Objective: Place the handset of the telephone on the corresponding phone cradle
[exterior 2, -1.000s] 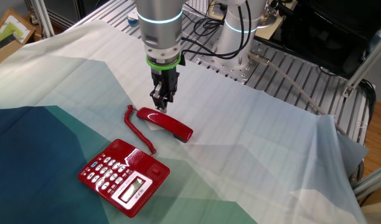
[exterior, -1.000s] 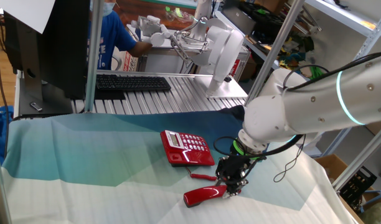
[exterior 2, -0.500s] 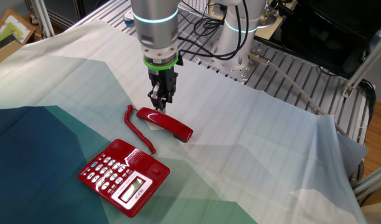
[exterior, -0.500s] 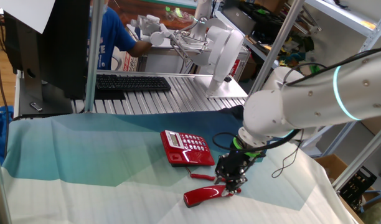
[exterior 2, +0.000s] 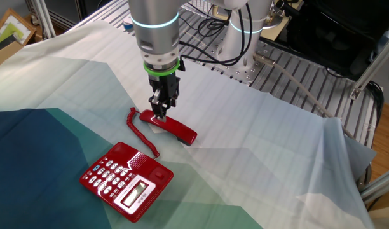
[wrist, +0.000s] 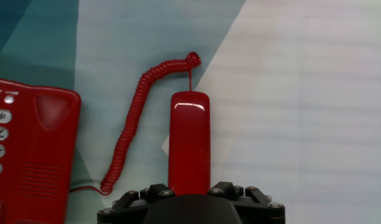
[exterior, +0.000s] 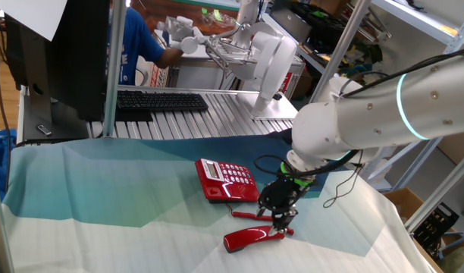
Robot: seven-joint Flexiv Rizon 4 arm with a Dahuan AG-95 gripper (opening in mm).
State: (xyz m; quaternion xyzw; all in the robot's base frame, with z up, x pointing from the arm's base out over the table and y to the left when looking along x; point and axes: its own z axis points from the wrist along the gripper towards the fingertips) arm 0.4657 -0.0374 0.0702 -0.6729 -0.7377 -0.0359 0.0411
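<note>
The red handset (exterior: 247, 238) lies flat on the cloth, off the red telephone (exterior: 226, 180). It also shows in the other fixed view (exterior 2: 175, 129) and the hand view (wrist: 189, 143). Its coiled cord (wrist: 131, 124) curls back to the telephone (exterior 2: 126, 180). The phone cradle (exterior 2: 150, 166) beside the keypad holds nothing; it also shows at the left edge of the hand view (wrist: 50, 149). My gripper (exterior 2: 158, 114) is low over the handset's cord end, jaws open on either side of it (wrist: 189, 194). From the side it hangs at the handset's right end (exterior: 281, 221).
A black keyboard (exterior: 160, 100) and a dark monitor (exterior: 58, 53) stand at the back on the slatted metal table (exterior 2: 296, 70). A white machine (exterior: 274, 57) and a person in blue (exterior: 141, 38) are behind. Metal frame posts (exterior: 114, 68) flank the table.
My gripper has moved a little along the handset toward its cord end. The handset and telephone have not moved.
</note>
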